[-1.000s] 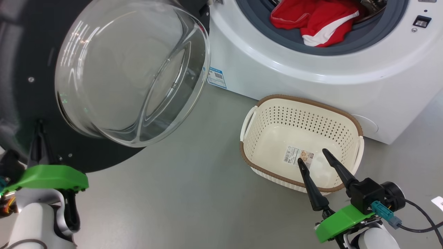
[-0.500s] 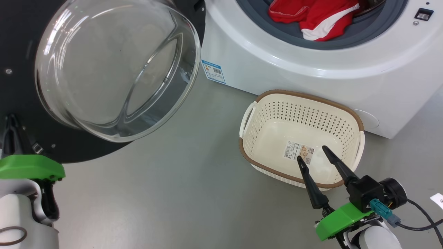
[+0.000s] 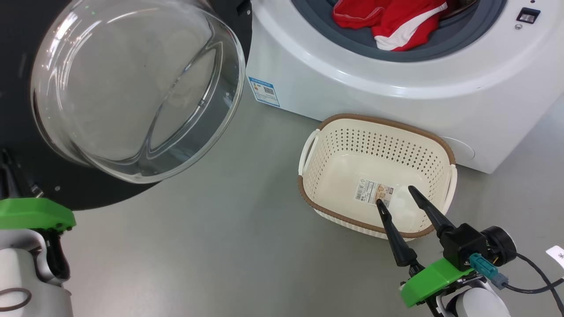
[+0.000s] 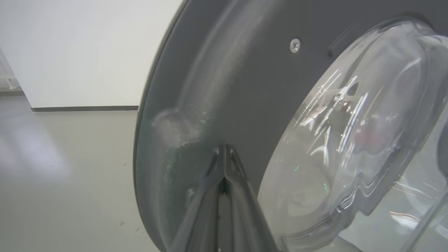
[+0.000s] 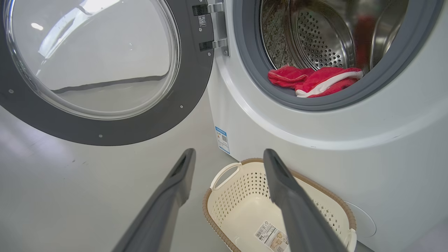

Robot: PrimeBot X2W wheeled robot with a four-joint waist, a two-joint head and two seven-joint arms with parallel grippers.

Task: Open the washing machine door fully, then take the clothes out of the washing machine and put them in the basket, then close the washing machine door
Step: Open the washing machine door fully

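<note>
Red clothes (image 3: 387, 22) with white trim lie in the mouth of the washing machine (image 3: 396, 97), at 1 o'clock in the head view. The washing machine door (image 3: 132, 88) stands wide open at 10 o'clock. The basket (image 3: 379, 121) sits on the floor (image 3: 220, 246) at 4 o'clock, just before the machine. The right tool (image 3: 395, 195) hovers over its near rim, fingers spread apart. The left tool (image 4: 224, 154) has its fingers pressed together, tips against the door's dark rim.

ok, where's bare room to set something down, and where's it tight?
Free: grey floor between the black-rimmed glass door and the cream perforated basket; inside it, bare but for a paper label. Tight: basket close to the white washing machine; red clothes crowd its opening.
</note>
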